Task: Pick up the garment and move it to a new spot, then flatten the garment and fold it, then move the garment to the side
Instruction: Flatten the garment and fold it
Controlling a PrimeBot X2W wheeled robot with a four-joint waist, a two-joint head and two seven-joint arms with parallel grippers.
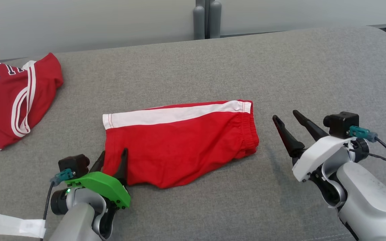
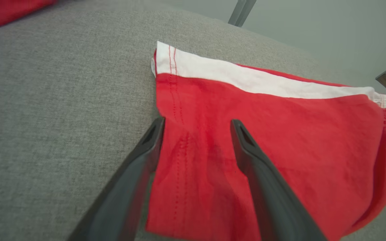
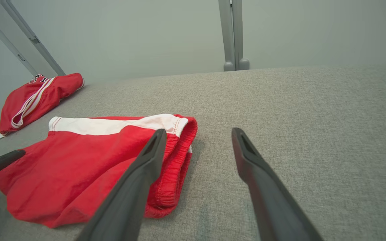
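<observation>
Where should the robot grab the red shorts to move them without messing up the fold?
Probably at both short ends. The shorts lie folded flat, so a single pinch would let them droop open. The right gripper could come in from the right onto the thick waistband. The left gripper, open over the leg hem, could pinch there from the near left.

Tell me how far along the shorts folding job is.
Done: red shorts look folded in half, flat on the grey surface. In hand: nothing; left tool open at the leg hem, right tool open beside the waistband. Left: moving them aside.
</observation>
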